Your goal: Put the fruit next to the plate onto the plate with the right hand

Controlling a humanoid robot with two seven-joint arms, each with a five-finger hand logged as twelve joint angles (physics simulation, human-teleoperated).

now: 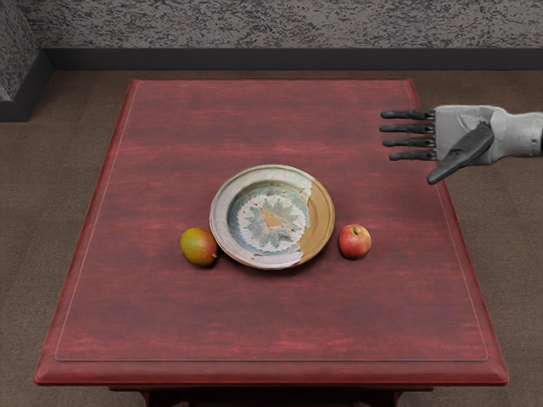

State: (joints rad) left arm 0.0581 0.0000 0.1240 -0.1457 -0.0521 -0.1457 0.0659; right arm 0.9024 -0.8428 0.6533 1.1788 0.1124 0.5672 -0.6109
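Fruit was found on both sides of the plate, which was set at the middle of the red table: a red apple just to its right, apart from the rim, and a mango close against its left rim. The right hand was held over the table's right edge, well apart from the apple, its fingers stretched out flat and nothing grasped.

No text, label or number is readable on the plate, apple, mango or table.
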